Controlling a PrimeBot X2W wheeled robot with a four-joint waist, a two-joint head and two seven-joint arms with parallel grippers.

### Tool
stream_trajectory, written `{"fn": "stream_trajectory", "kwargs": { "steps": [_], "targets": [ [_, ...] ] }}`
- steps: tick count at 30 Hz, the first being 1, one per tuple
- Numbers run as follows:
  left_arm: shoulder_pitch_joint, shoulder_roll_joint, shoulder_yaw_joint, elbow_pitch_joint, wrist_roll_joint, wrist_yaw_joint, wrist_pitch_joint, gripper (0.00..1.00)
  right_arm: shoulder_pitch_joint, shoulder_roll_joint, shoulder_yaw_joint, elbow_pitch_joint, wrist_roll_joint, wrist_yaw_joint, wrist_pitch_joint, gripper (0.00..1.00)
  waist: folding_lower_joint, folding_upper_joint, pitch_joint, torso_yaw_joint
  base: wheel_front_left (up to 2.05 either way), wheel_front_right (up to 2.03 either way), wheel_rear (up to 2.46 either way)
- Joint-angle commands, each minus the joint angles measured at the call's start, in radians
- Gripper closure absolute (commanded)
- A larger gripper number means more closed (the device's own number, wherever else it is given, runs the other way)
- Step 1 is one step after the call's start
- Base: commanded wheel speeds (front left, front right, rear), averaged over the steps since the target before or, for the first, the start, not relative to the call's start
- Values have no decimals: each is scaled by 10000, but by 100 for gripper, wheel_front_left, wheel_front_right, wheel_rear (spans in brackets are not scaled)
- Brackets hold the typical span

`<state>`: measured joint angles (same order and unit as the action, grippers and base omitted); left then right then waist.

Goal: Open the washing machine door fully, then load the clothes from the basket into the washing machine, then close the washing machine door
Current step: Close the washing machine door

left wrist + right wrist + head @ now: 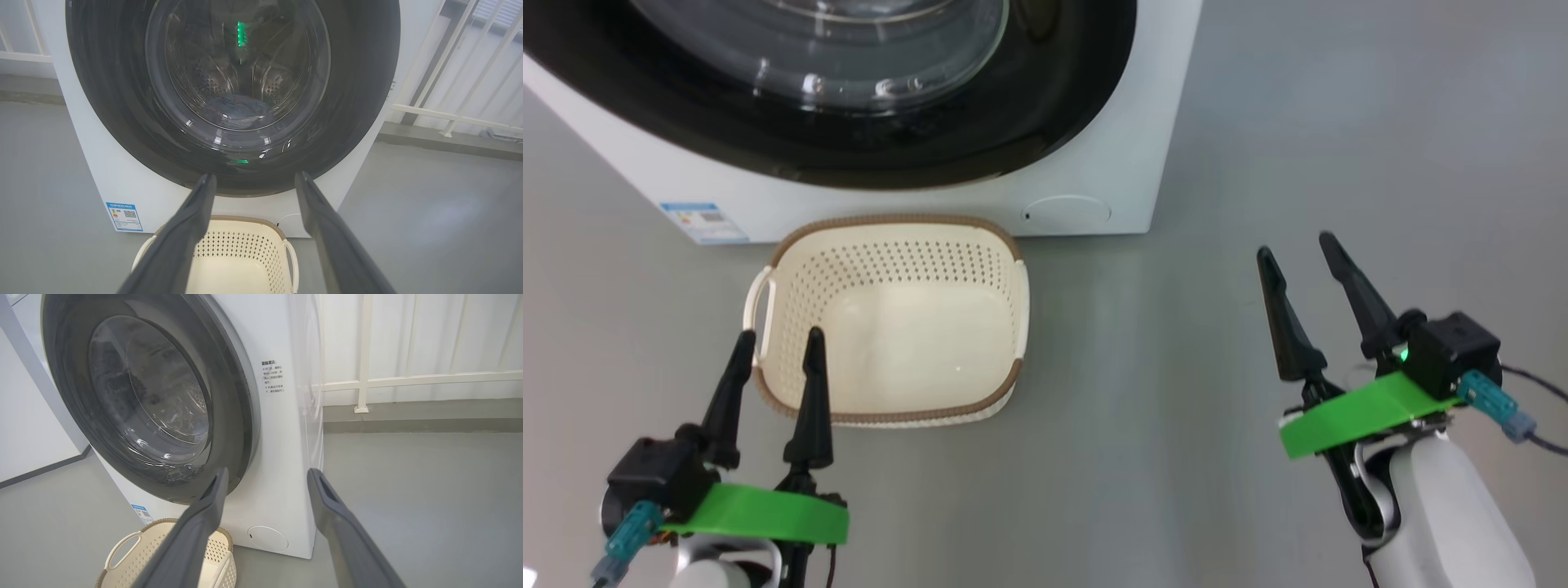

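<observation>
The washing machine (915, 204) (102, 171) (282, 457) stands in front of me with its glossy black door (866, 98) (233, 94) (151, 404) shut flat against it. Through the door's glass, light blue clothes (239, 110) lie at the bottom of the steel drum. The cream basket (894, 318) (241, 261) (163, 559) sits on the floor before the machine with nothing in it. My left gripper (778, 347) (253, 179) is open at the basket's near left corner, above its rim. My right gripper (1298, 253) (265, 475) is open over bare floor, well right of the basket.
Grey floor (1258, 122) spreads around the machine. A blue label sticker (703, 220) and a round lower flap (1066, 212) mark the machine's front. A white railing (461, 81) (408, 379) runs behind and to the right of the machine.
</observation>
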<state>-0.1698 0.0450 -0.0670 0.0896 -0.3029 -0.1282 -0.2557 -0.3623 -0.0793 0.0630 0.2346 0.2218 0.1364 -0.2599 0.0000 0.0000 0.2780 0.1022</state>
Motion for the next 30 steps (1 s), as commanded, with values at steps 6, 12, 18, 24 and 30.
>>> {"fn": "stream_trajectory", "kwargs": {
  "steps": [6, 12, 18, 24, 30],
  "targets": [
    [446, 330, 565, -106, 178, -25, -61, 0, 827, 166, 127, -443, -19, -57, -19, 0, 0, 0, -802, -513, 0, 0, 0],
    [883, 357, 698, -42, 291, -25, -61, 0, 1590, 227, -22, -479, 12, -57, -19, 0, 0, 0, -1385, -651, 0, 0, 0],
    [1309, 448, 819, -49, 330, -25, -61, 0, 2203, 264, -239, -535, 22, -57, -19, 0, 0, 0, -1748, -741, 0, 0, 0],
    [1773, 451, 1086, 23, 538, -25, -61, 0, 2724, 283, -554, -720, -67, -57, -19, 0, 0, 0, -2089, -810, 0, 0, 0],
    [2086, 359, 1120, 94, 710, -25, -61, 0, 3027, 288, -637, -760, -76, -57, -19, 0, 0, 0, -2458, -772, 0, 0, 0]
  ]
}}
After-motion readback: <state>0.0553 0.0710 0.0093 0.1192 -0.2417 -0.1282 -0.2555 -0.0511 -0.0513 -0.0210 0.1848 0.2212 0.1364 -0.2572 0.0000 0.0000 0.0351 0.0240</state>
